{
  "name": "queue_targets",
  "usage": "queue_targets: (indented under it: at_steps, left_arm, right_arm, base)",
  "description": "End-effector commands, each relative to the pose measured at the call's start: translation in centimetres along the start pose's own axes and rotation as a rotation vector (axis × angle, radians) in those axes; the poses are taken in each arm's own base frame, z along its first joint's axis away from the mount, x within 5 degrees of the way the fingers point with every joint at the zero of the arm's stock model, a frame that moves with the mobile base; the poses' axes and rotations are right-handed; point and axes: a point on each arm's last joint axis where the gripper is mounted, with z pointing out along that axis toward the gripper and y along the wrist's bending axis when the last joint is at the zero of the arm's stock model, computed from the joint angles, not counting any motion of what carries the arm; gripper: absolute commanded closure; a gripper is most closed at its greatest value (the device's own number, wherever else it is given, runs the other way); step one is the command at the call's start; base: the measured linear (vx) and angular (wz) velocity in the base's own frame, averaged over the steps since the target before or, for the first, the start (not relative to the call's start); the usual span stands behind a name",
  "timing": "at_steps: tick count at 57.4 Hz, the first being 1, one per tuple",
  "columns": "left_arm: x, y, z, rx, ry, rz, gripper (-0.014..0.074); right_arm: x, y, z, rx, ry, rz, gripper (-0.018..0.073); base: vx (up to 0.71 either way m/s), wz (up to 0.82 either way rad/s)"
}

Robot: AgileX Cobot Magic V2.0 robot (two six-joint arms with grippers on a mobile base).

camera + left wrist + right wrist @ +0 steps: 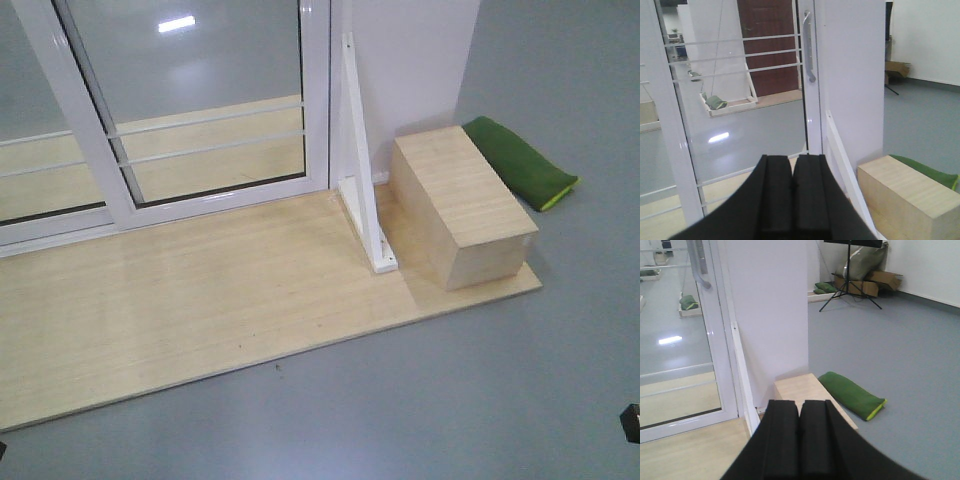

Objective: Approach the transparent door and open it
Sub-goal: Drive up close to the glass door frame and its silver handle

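Standing apart beyond left fingers (777,197) and right fingers (782,440), both pressed together: transparent door (747,115), untouched.

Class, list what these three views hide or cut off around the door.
Front view: top edge cuts the transparent door, so no handle shows.
Right wrist view: top edge cuts the handle.
Left wrist view: the left gripper hides the door's lower end; the wooden box hides most of the green cushion.

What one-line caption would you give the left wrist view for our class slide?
Shut left gripper points at the transparent door, its grey handle up on the white frame, a wooden box to the right.
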Motion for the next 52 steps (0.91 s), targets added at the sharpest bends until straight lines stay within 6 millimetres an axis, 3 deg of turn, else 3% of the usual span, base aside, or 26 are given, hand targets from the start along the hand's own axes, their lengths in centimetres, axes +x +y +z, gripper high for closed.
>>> queue_targets:
  at_steps: [1, 52]
  left_arm:
    - [0.29, -0.04, 0.05, 0.001, -0.056, -0.013, 0.0602]
    - [0.29, -0.04, 0.05, 0.001, -0.056, -0.013, 0.0602]
  right_arm:
    - [-0.34, -0.04, -0.02, 0.006, -0.077, -0.007, 0.0567]
    - [-0.35, -0.04, -0.02, 0.006, -0.079, -0.007, 0.0567]
  base:
    - [0.51, 0.30]
    - [0.43, 0.25]
